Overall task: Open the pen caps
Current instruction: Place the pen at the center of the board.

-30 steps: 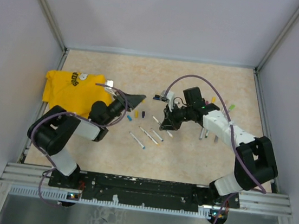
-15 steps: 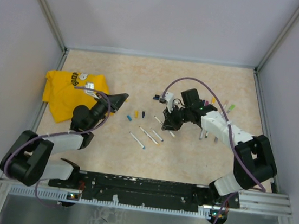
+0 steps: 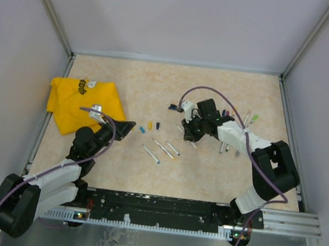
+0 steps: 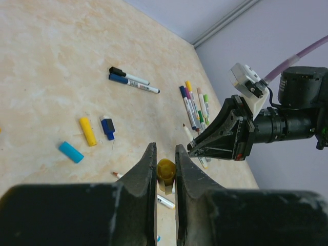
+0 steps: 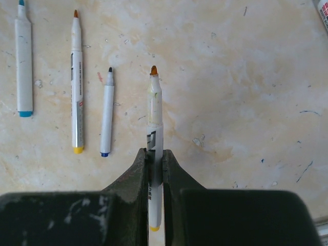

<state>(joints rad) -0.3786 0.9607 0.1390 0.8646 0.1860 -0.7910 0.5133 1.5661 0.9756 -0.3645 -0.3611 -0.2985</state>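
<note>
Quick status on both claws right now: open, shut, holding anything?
Left claw: shut on a yellow cap.
Right claw: shut on an uncapped pen with an orange tip.

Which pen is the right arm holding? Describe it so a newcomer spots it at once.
On the beige table, find the right gripper, just right of centre. The pen clamped in it is whitish with a bare orange tip. Unlike the three uncapped pens alongside, which lie loose, it is gripped.
</note>
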